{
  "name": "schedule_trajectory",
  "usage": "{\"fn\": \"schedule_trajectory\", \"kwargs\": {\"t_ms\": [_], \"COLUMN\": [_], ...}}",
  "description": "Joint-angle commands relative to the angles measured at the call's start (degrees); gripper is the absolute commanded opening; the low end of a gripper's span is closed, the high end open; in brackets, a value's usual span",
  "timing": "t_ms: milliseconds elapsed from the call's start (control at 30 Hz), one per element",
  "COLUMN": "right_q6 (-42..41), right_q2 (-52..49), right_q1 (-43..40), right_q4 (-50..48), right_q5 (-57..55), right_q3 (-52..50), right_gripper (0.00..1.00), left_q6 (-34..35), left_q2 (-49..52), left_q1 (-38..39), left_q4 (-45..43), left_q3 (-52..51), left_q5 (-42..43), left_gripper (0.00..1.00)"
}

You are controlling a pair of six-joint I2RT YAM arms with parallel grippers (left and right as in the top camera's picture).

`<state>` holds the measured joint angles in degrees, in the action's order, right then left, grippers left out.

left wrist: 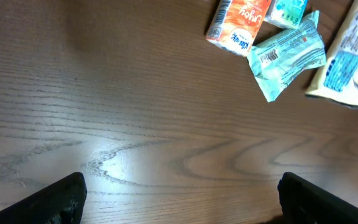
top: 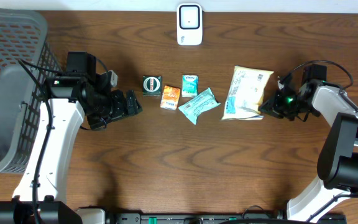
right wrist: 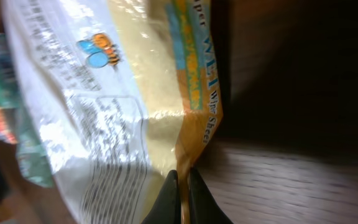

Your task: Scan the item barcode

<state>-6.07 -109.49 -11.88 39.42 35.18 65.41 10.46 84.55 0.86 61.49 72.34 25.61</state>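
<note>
The right gripper [top: 271, 107] has its jaws pressed together on the thin lower right edge of the yellow-and-white packet [top: 247, 92]; in the right wrist view the two dark fingertips [right wrist: 169, 199] meet on the packet's crimped orange seam, with no gap between them; the packet lies flat on the wooden table [top: 179, 162], right of centre, its printed back with small text facing up; whether a barcode is among that print cannot be told. Just left of the packet lies a teal pouch [top: 199, 104], tilted, its barcode showing in the left wrist view; beside it are an orange carton [top: 170, 97] and a small teal packet [top: 189, 84], and further left a square dark box [top: 151, 84]; these four sit close together between the two arms. The left gripper [top: 132, 102] hovers just left of the box with its jaws spread wide and nothing between them; only bare wood shows in that gap. A white scanner [top: 189, 24] stands at the far edge of the table, well apart from the packet, with open wood between them; a grey mesh basket [top: 11, 81] fills the far left corner.
</note>
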Motion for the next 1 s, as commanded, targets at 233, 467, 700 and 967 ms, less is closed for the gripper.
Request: {"fn": "schedule_trajectory", "kwargs": {"t_ms": [233, 467, 700, 967], "right_q6": [-1.16, -5.44, -16.65, -31.58], "right_q2": [0.22, 0.20, 0.20, 0.20], "right_q1": [0.28, 1.16, 5.18, 10.45], "right_q4": [8.20, 12.90, 11.82, -0.68], "right_q5": [6.19, 4.87, -3.56, -3.34], "right_q3": [6.69, 8.98, 4.24, -3.87], "right_gripper": [0.41, 0.93, 0.99, 0.98], "left_q6": [-0.76, -0.76, -0.76, -0.76], "left_q2": [0.42, 0.42, 0.42, 0.42], "left_q1": [0.13, 0.13, 0.13, 0.13], "left_q4": [0.13, 0.13, 0.13, 0.13], "left_q3": [-0.11, -0.11, -0.11, -0.11], "left_q5": [0.31, 0.31, 0.31, 0.31], "left_gripper": [0.98, 0.98, 0.98, 0.98]}}
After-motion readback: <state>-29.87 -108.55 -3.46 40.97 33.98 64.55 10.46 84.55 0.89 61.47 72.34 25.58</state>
